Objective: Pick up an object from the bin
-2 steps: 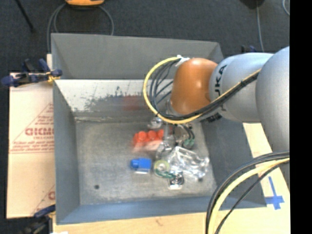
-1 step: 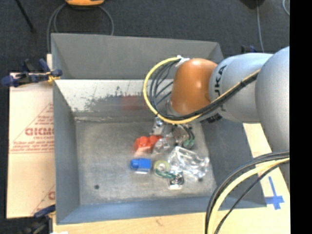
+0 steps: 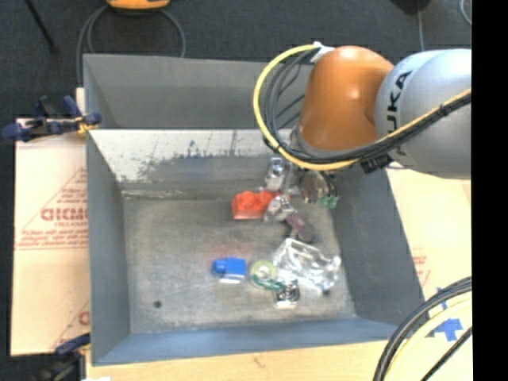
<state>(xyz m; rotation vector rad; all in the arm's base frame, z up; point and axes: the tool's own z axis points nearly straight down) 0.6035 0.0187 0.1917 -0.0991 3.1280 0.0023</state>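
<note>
Red lumpy plastic thing (image 3: 251, 205) just beside gripper (image 3: 284, 199), away from the arm (image 3: 432, 113), maybe touching; spread or pinching, cannot tell.

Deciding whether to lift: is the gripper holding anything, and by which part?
Cannot tell. The gripper sits at the red object's right end; a grasp isn't visible.

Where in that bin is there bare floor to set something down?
The left part of the bin floor is bare, between the left wall and the red block and blue piece. The right middle is crowded: the gripper hangs beside the red block, with a heap of clear plastic bits towards the front wall.
</note>
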